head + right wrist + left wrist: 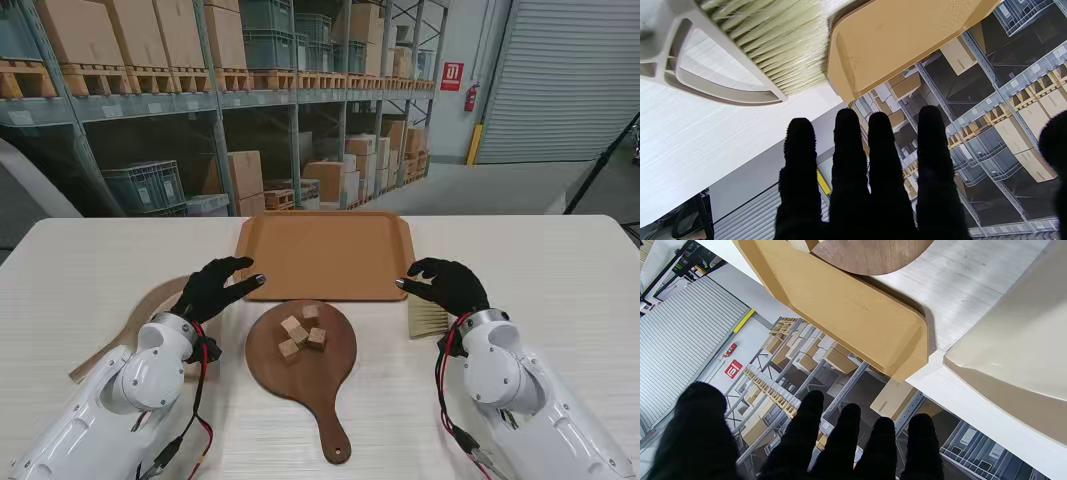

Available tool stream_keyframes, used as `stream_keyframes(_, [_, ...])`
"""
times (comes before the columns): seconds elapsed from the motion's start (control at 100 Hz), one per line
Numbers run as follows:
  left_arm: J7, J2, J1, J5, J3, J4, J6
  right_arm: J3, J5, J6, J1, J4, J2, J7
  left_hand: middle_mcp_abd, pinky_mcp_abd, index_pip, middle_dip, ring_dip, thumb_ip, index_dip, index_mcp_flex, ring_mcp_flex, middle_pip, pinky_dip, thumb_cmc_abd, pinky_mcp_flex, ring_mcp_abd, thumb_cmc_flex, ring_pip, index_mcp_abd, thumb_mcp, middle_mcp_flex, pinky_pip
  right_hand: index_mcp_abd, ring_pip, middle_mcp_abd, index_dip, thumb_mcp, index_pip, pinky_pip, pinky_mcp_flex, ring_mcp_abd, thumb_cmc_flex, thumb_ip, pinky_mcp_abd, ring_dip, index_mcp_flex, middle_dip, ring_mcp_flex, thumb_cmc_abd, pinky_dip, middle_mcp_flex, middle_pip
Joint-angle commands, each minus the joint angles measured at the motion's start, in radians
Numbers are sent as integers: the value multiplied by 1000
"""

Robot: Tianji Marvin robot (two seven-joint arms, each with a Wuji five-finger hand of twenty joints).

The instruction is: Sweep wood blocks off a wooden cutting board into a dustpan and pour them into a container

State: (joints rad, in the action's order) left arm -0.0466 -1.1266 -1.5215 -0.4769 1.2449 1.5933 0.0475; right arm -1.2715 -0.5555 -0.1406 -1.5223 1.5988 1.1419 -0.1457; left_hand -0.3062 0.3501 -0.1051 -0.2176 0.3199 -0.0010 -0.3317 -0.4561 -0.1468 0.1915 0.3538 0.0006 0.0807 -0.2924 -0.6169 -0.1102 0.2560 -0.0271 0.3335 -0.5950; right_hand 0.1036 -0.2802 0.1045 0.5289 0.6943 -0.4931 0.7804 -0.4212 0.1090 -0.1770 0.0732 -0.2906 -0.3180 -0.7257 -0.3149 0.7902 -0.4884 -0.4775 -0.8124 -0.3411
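Both empty and fingers spread, the right hand is hovering over the brush, the left hand over the dustpan, each needing a firm handle grip before sweeping the wood blocks.

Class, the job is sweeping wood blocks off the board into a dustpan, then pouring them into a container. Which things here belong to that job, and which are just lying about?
Belong to the job:
wood blocks
cutting board
dustpan
brush
tray, probably the container

Just there:
table
warehouse shelves
cardboard boxes
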Motion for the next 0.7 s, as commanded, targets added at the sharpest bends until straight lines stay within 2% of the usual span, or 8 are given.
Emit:
stream_keyframes(0.0, [19, -3, -7, 2, 0, 13, 10, 3, 11, -15, -10, 6, 5, 15, 7, -12, 6, 5, 11, -22, 13, 34, -5, -3, 14, 16, 3, -11, 23, -4, 18, -8, -19, -12, -2, -20, 1, -3, -11, -19, -11, -3, 1, -10, -20, -39, -3, -12, -1, 14, 25, -30, -2, -23])
stream_keyframes(0.43, [30, 2, -32, -18, 23, 34, 15, 1, 36, -36, -19, 7, 10, 8, 4, -12, 4, 2, 15, -22, 15, 33, -8, -2, 21, 15, 5, -11, 21, -9, 20, -9, -14, -31, -2, -32, 3, -3, -20, -18, -6, -9, 6, -14, -22, -42, -12, -10, -8, 23, 30, -50, -11, -29])
stream_keyframes(0.56, [54, 10, -46, -41, 52, 49, 7, 2, 37, -37, -14, 4, 10, 9, 3, -12, 4, 2, 14, -23, 16, 32, -8, -4, 20, 11, 5, -11, 22, -8, 22, -10, -14, -33, -2, -34, 3, -3, -20, -18, -7, -8, 6, -13, -23, -41, -13, -9, -11, 23, 30, -53, -14, -30])
stream_keyframes(0.69, [108, 25, -75, -73, 100, 80, 2, 2, 40, -37, -15, 5, 9, 15, 4, -8, 5, 7, 10, -23, 17, 28, -3, -13, 14, -6, 8, -9, 25, -2, 25, -12, -22, -23, -3, -34, 3, -3, -20, -17, -9, -6, 6, -13, -23, -41, -14, -8, -12, 22, 30, -55, -14, -30])
